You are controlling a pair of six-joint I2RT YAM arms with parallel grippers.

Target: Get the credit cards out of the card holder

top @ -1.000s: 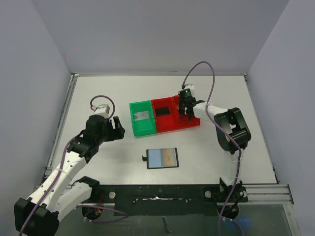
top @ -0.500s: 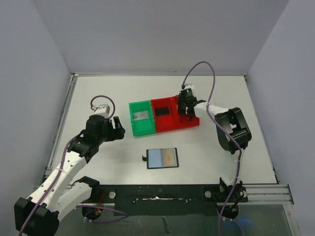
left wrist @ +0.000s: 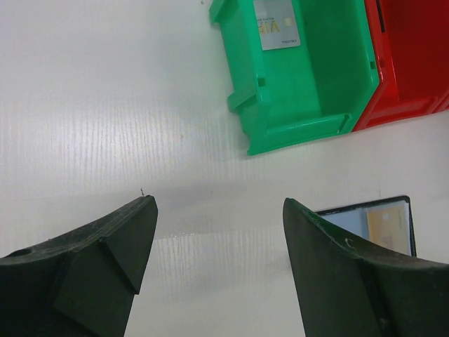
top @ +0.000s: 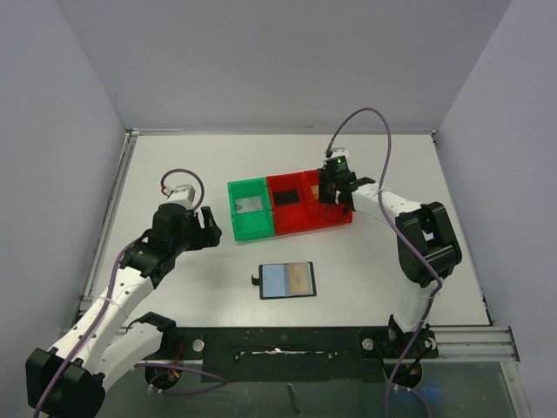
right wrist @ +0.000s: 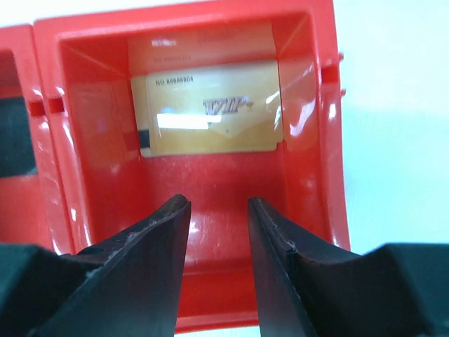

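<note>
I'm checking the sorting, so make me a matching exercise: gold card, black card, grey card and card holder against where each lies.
Things: 1 gold card; 2 black card; 3 grey card; 4 card holder.
Places: A green bin; B table; C red bin beside the green one; D red bin at the row's other end.
Pairs: 1-D, 2-C, 3-A, 4-B.

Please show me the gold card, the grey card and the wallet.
gold card [right wrist: 210, 109], right wrist view, middle of its face.
grey card [left wrist: 276, 24], left wrist view, middle of the visible part.
wallet [top: 287, 280], top view, middle of the open inside.
</note>
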